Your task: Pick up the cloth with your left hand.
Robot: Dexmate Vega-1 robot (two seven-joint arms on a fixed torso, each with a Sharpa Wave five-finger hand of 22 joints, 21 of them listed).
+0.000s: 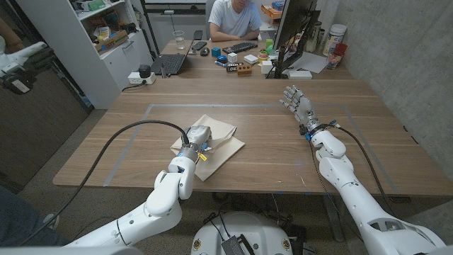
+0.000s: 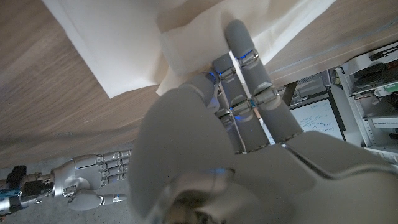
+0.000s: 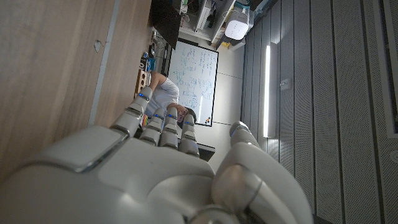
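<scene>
Cream cloth is seen from the head view lying rumpled near the front edge of the wooden surface, with the left hand set upon it and the right hand held well apart, fingers spread and empty. Closer detail is offered by the left wrist view, where fingers are pressed into a raised fold, though whether it is truly pinched cannot be told; the grasp is judged under way, with lifting called for next. From the right wrist view, a seated person is glimpsed beyond the extended fingers.
</scene>
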